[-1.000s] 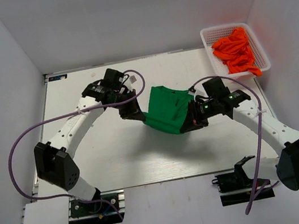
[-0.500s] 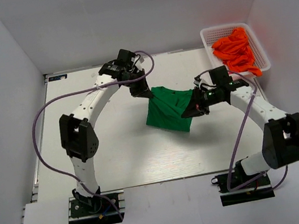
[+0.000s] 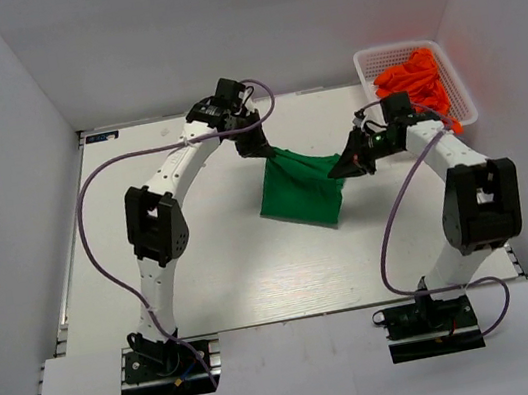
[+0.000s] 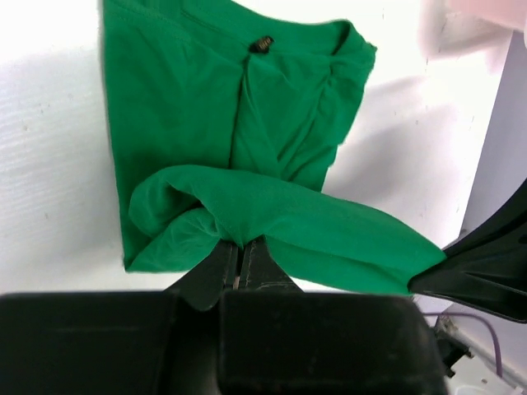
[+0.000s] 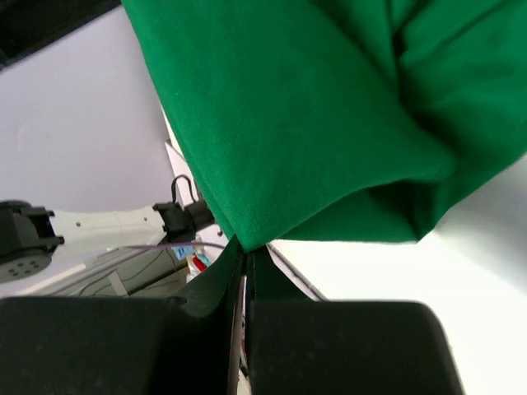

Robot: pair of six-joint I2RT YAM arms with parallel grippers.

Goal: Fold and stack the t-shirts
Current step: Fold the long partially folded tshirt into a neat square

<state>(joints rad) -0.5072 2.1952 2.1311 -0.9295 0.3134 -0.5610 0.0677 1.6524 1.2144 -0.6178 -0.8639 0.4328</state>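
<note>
Green t-shirt [image 3: 301, 189]: centre-right on the desk [image 3: 185, 271], in its far half. The top edge is strung between the two claws and the rest spreads toward the near side. Whether the lower hem rests fully on the desk, I can't tell.
Left claw [image 3: 264, 154]: clenched on the shirt's far-left corner. In the left wrist view the fingers are pinched tight together, with a fold of green cloth caught at the tips.
Right claw [image 3: 350, 166]: clenched on the shirt's far-right corner. In the right wrist view the fingers are closed with the cloth edge held right at the tips and green fabric draping away from them.
Collar [image 4: 300, 49]: seen in the left wrist view, with a small dark tag [image 4: 261, 44] at the neckline and cloth bunched in pleats below it.
Orange t-shirts [image 3: 416, 91]: an unfolded heap in the white mesh basket [image 3: 364, 67] at the desk's far-right corner. One end hangs over the near rim.
Spacing: the right claw is near the basket but not touching it, and the green shirt is well apart from it.
Arms: both are stretched far across the desk from the near edge, and a purple cable [image 3: 88, 237] loops along each.
</note>
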